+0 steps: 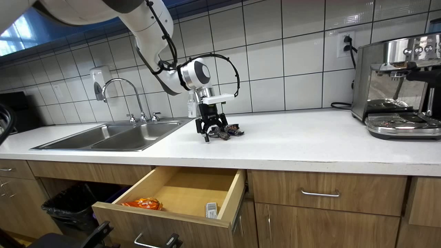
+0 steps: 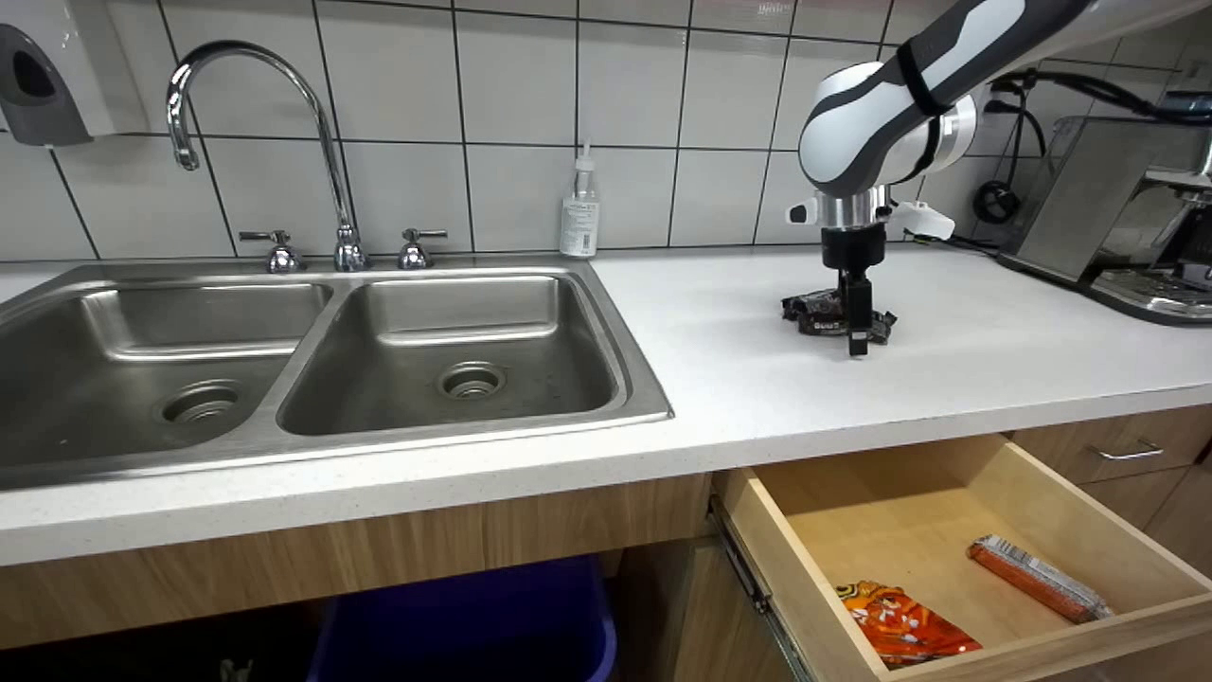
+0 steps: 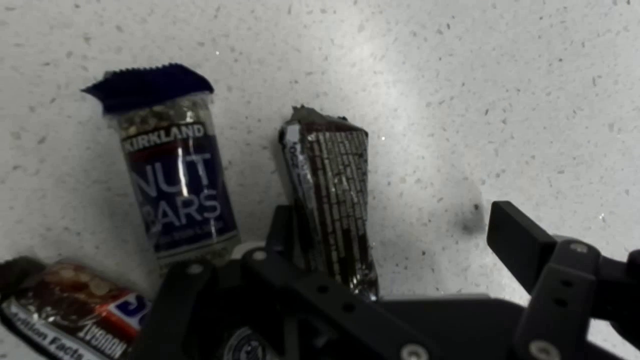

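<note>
Your claw (image 3: 395, 235) is found released, its fingers (image 3: 520, 240) spread wide and pointing down, low at the white surface (image 1: 310, 137). Between them, in the wrist view, a brown foil-wrapped bar (image 3: 335, 195) lies on the surface. It sits close beside the finger at the left of that view and well apart from the one at the right; contact with the nearer finger cannot be determined. Your claw hides the bar's lower end.

Outside the fingers you have a Kirkland nut bar (image 3: 182, 185), dark blue at label and crimped end, lying near the foil-wrapped one. At lower left of the same view is a red-and-brown nougat bar (image 3: 85, 310), aslant and partly covered by your claw. In both exterior views the bars appear as a dark cluster, too small to tell apart.

Below the surface, the drawer (image 1: 186, 196) stands pulled out, containing an orange packet (image 2: 900, 625) and an orange-and-silver bar (image 2: 1042, 578), apart from each other. A steel sink (image 2: 639, 379) is set to one side of your claw, a clear bottle (image 2: 580, 223) at its rear corner; a coffee machine (image 1: 389, 86) stands on the other side.
</note>
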Robot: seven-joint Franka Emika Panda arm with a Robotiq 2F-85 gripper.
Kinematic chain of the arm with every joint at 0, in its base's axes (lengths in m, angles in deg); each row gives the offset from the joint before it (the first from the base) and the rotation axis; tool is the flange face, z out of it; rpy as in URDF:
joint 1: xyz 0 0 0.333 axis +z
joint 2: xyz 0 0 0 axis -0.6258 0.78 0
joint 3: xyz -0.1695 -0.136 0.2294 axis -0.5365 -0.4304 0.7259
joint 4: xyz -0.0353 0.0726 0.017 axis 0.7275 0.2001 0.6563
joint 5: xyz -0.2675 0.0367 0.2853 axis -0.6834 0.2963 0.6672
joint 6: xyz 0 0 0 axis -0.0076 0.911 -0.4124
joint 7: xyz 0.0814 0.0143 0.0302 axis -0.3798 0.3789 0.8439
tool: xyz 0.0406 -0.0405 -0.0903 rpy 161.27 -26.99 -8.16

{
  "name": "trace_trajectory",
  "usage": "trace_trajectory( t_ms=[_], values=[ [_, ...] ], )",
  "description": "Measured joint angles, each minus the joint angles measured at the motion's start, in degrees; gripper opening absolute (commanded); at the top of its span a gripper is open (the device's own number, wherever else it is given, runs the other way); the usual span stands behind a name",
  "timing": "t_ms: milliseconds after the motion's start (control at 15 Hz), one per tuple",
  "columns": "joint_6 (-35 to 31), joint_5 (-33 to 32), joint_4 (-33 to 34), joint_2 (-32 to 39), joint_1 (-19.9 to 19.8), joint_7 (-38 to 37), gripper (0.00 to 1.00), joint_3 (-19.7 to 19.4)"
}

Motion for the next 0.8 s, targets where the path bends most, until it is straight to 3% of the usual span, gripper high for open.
trace_trajectory(
  t_ms=[467,600,800],
  values=[
    [-0.1,0.2,-0.1,-0.6,-0.5,0.0,1.00,0.0],
    [-0.1,0.2,-0.2,-0.8,-0.5,0.0,0.74,0.0],
    [-0.1,0.3,-0.3,-0.9,-0.5,0.0,0.49,0.0]
  ],
)
